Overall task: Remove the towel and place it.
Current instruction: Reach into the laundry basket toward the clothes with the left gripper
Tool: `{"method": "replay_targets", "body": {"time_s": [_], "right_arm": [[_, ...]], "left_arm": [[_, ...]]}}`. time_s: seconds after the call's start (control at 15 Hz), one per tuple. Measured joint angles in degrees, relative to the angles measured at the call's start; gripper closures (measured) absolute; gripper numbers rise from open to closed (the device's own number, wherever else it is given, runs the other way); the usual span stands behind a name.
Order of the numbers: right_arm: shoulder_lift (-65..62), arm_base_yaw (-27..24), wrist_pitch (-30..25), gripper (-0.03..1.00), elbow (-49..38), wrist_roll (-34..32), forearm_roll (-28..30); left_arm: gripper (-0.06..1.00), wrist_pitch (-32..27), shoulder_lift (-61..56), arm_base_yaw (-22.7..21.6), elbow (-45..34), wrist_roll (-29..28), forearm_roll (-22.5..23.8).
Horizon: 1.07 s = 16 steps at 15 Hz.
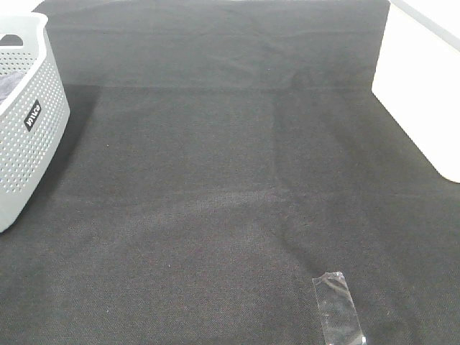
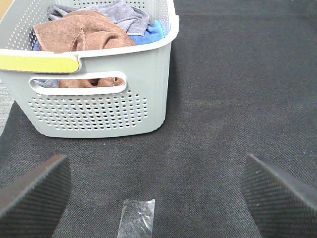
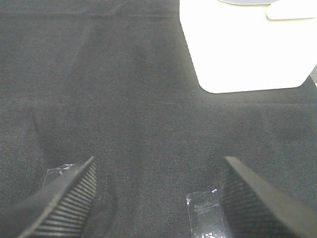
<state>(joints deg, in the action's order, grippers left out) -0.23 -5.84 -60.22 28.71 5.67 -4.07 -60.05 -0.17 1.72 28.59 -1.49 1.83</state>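
Two hands are hovering over the black fabric-covered worktop (image 1: 215,180), both with fingers spread wide and nothing between them: left hand (image 2: 154,163), right hand (image 3: 159,163).

The long brown terry towel (image 2: 84,32) is lying bunched in the pale grey perforated plastic basket (image 2: 99,109). It is ahead of the left hand, off toward one finger's side, and is not showing in the right hand's view. The towel is sitting on top of a greyish cloth (image 2: 124,15) and a blue cloth (image 2: 154,30), touching both. A fold is showing through the basket's handle slot. Task judged not yet begun.

Risks:
- A deep pinch is likely catching the greyish or blue cloth along with the towel, since they are overlapping.
- A pinch on a single fold is likely leaving the towel's length dragging over the rim, tipping or sliding the light basket.

A strip of clear tape (image 2: 137,215) is lying on the worktop close under the left hand; no hazard expected. White tag: not visible.
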Motion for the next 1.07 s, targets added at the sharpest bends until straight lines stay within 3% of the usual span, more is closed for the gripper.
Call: {"method": "replay_targets", "body": {"time_s": [1.07], "right_arm": [[0.0,0.0,0.0,0.29,0.0,0.0,0.11]], "left_arm": [[0.07,0.0,-0.06,0.0,0.0,-0.06,0.0]]}}
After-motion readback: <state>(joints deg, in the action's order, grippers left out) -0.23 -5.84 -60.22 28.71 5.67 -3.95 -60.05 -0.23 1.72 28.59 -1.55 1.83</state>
